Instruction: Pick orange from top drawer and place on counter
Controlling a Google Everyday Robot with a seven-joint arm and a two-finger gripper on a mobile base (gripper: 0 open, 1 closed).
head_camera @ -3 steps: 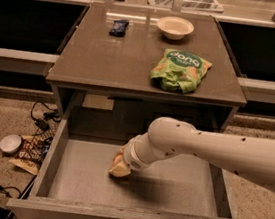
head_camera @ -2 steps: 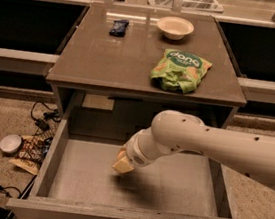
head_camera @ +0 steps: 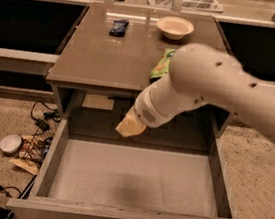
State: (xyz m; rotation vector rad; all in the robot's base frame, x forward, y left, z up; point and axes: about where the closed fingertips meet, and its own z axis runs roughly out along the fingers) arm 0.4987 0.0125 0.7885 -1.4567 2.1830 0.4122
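The top drawer [head_camera: 133, 179] stands pulled wide open below the counter [head_camera: 104, 56], and its speckled floor is bare. My gripper [head_camera: 131, 126] hangs at the end of the white arm above the drawer's back part, just under the counter's front edge. A pale orange rounded thing at its tip is the orange [head_camera: 129, 127], held off the drawer floor. The orange covers the fingers of the gripper.
On the counter are a green bag [head_camera: 160, 64] partly behind the arm, a beige bowl [head_camera: 174, 27] at the back and a dark packet [head_camera: 119, 27]. Cables, a wrapper [head_camera: 27, 150] and a white round object [head_camera: 9, 142] lie on the floor left of the drawer.
The gripper has risen from the drawer floor towards the counter's front edge, carrying the orange thing up. The arm now fills more of the view.
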